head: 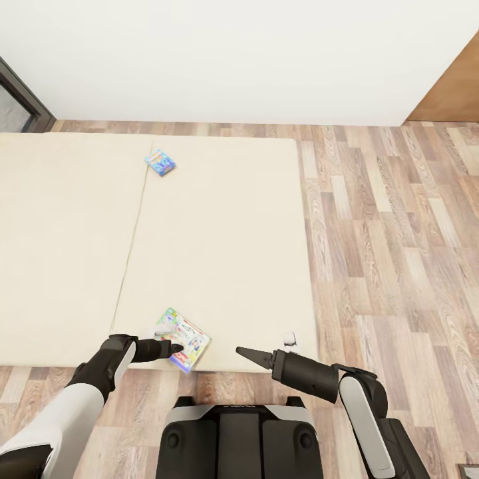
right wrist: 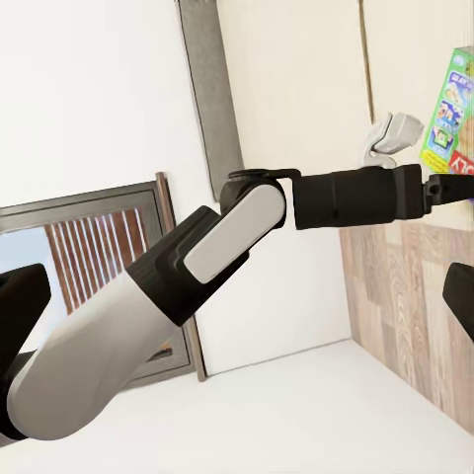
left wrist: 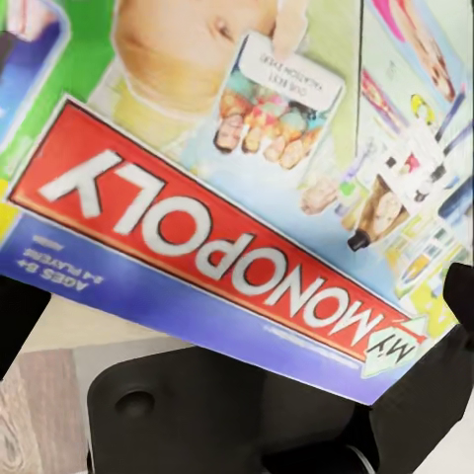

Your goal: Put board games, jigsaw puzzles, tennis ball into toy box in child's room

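**Left gripper at near board game, bed edge**

The left gripper [head: 178, 347] is being held at the near board game [head: 183, 338], fingertips lying over the box's lower edge in the head view. Whether the fingers are clamped on the box or only resting against it cannot be told; the tips are being seen too small there. In the left wrist view the lid [left wrist: 247, 197] is being shown very close, with a red "MY MONOPOLY" banner, a blue strip and a green corner; dark finger parts [left wrist: 460, 296] are being seen at the frame edges.

The box is lying flat, skewed, at the front edge of the bed [head: 219, 253], one corner just past the rim over the floor [head: 399, 266].

The right gripper [head: 243, 352] is being held off the bed's front edge, pointed toward the left one, apart from the box, nothing between its fingers; fingers are wide apart.

A second board game [head: 160, 162], blue, is lying far up the bed, near the wall [head: 233, 60], well apart from both grippers.

A small white object [head: 289, 339] is sitting at the bed's front corner.
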### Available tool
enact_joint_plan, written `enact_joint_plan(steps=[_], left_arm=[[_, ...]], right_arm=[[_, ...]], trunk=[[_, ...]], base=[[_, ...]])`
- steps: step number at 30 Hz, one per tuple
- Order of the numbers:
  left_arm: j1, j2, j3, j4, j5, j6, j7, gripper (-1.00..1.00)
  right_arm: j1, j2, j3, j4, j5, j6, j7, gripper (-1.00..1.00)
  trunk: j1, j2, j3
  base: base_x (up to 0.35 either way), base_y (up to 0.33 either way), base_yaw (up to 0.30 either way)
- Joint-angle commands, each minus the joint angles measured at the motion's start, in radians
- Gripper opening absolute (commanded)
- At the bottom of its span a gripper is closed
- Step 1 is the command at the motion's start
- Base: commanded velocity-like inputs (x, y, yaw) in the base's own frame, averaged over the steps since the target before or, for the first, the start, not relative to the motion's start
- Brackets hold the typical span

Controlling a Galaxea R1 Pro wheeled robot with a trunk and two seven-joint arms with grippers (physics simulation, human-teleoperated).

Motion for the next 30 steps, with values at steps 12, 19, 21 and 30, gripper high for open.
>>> enact_joint_plan(steps=[12,19,21,30], left_arm=[[0.000,-0.001,0.004,-0.001,-0.006,0.007,-0.006,1.00],[0.000,-0.001,0.004,-0.002,-0.006,0.006,-0.007,1.00],[0.000,-0.001,0.003,-0.001,-0.006,0.006,-0.007,1.00],[0.000,-0.001,0.004,-0.001,-0.006,0.005,-0.007,1.00]], right_arm=[[-0.001,0.000,-0.001,0.000,0.003,0.005,0.005,1.00],[-0.001,0.000,-0.001,0.000,0.003,0.005,0.005,1.00],[-0.001,0.000,-0.001,0.000,0.003,0.005,0.005,1.00],[-0.001,0.000,-0.001,0.000,0.003,0.005,0.005,1.00]], trunk=[[0.001,-0.002,-0.001],[0.001,-0.002,-0.001],[0.001,-0.002,-0.001],[0.001,-0.002,-0.001]], base=[[-0.008,-0.067,0.000],[-0.028,-0.131,0.000],[-0.003,-0.020,0.000],[-0.021,-0.081,0.000]])
